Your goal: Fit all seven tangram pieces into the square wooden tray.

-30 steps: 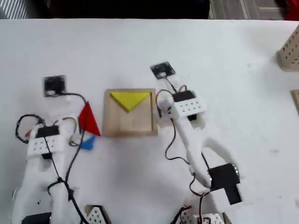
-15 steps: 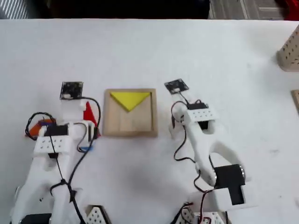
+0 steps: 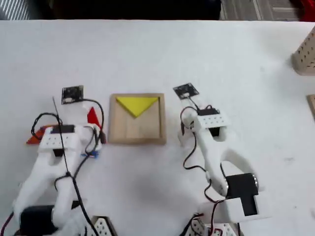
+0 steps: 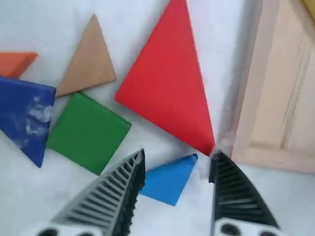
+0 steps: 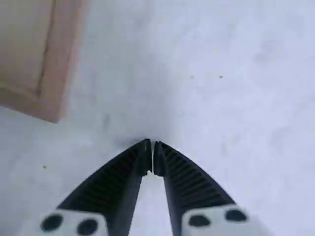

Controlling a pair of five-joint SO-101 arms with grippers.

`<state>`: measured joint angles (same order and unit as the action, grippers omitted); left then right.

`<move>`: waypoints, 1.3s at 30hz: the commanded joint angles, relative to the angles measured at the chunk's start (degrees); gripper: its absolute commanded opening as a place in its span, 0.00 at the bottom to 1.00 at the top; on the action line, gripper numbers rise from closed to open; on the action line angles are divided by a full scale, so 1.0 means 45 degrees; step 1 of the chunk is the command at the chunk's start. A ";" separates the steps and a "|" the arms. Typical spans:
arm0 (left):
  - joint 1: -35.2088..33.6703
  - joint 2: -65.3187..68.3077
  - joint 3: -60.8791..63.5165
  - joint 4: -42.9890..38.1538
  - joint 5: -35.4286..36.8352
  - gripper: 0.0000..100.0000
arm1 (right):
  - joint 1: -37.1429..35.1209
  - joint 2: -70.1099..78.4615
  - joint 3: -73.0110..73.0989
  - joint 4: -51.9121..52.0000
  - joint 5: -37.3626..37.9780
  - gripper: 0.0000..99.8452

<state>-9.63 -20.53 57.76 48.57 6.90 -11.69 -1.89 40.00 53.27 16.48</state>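
Observation:
The square wooden tray (image 3: 112, 132) lies mid-table with a yellow triangle (image 3: 136, 104) in its far half. My left gripper (image 4: 176, 158) hangs open over a small light-blue triangle (image 4: 166, 178), beside the tray's corner (image 4: 256, 152). Ahead of it lie a large red triangle (image 4: 170, 83), a green square (image 4: 87, 132), a tan triangle (image 4: 89, 61), a dark blue piece (image 4: 27, 115) and an orange piece (image 4: 15, 63). In the high view the red triangle (image 3: 92, 116) and orange piece (image 3: 35, 138) peek out around the left arm. My right gripper (image 5: 150, 157) is shut, empty, on bare table right of the tray (image 5: 47, 59).
A pegboard block (image 3: 305, 54) stands at the far right edge of the table. Cables hang over both arms. The white table is open behind the tray and to the right of the right arm.
The left arm swung in toward the tray and over the loose pieces, then drew back slightly. The right arm pulled away from the tray's right side and has since held still.

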 commanded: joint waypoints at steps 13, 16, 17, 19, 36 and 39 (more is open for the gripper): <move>-0.0322 0.2061 -0.3009 0.0195 0.2012 0.29 | -0.0615 -0.0537 0.0410 -0.0498 0.0762 0.02; -0.0264 0.2335 -0.3028 0.0176 0.2149 0.29 | -0.0615 -0.0537 0.0410 -0.0518 0.0762 0.02; -0.0283 0.2569 -0.3106 0.0156 0.2168 0.29 | -0.0596 -0.0537 0.0410 -0.0498 0.0762 0.02; -0.0400 0.3077 -0.3380 0.0000 0.2403 0.29 | -0.0615 -0.0537 0.0410 -0.0498 0.0762 0.02; -0.0850 0.5304 -0.5236 0.0293 0.2559 0.28 | -0.0615 -0.0518 0.0410 -0.0498 0.0762 0.02; -0.0694 0.6144 -0.6017 0.0488 0.2520 0.24 | -0.0615 -0.0518 0.0410 -0.0479 0.0762 0.02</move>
<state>-14.11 4.18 36.66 49.54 18.95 -13.45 -1.98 41.93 51.69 19.30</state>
